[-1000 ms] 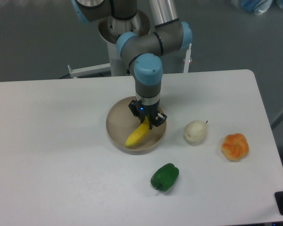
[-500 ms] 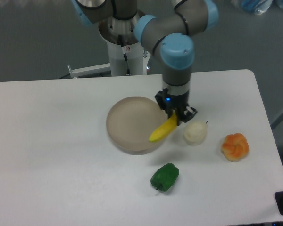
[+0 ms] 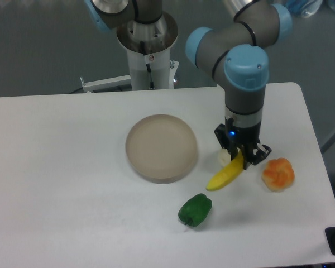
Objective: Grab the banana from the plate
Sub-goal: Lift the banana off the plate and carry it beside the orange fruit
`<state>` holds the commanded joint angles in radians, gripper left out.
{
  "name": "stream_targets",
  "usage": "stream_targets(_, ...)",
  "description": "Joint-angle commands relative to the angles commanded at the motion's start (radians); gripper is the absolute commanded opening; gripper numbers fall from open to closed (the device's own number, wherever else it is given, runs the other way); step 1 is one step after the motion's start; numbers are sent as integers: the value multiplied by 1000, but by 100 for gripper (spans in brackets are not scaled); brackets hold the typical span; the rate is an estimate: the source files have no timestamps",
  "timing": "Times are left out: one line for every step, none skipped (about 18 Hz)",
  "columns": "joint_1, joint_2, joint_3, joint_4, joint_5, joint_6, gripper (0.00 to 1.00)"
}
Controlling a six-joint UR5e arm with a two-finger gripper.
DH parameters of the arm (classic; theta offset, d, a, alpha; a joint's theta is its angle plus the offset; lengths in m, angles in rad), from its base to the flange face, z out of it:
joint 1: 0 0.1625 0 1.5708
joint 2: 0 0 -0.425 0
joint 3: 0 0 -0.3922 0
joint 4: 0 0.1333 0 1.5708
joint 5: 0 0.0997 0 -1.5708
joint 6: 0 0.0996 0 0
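1. Gripper [image 3: 241, 158] clamped on the upper end of the banana [image 3: 225, 174]; banana hangs tilted, lower tip pointing toward the table's front-left.
2. Banana is off the plate [image 3: 161, 147], held over the table between the plate's right rim and the orange-brown bread roll.
3. A white round item [image 3: 223, 157] sits mostly hidden behind the gripper; can't tell if it touches the banana.
4. Green pepper [image 3: 195, 209] lies near the front edge, just below the banana's low tip, apart from it.
5. Orange-brown bread roll sits close to the table's right edge.
6. Table [image 3: 56, 184] left half is bare surface.
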<state>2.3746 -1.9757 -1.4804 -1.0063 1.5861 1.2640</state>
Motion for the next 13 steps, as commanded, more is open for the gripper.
stream_targets(2, 1, -3, 0, 0, 0, 28)
stream_targets(2, 5, -8, 0, 2, 0, 28)
stream_targets(2, 6, -9, 0, 3, 0, 28)
stream_targets(3, 9, -8, -2, 3, 0, 28)
stream_targets(14, 12, -11, -6, 2, 0, 28)
stream_targets(24, 18, -15, -12, 2, 0, 28)
stream_targets(25, 20, -17, -12, 2, 0, 28)
stream_targets(23, 20, -17, -12, 2, -2, 29)
stream_targets(23, 18, -17, -11, 2, -2, 29)
stream_targets(23, 18, -17, -8, 2, -2, 28)
stream_targets(23, 18, -17, -6, 2, -2, 28)
stream_targets(23, 18, -17, -6, 2, -2, 28)
stream_targets(23, 18, -15, -6, 2, -2, 29)
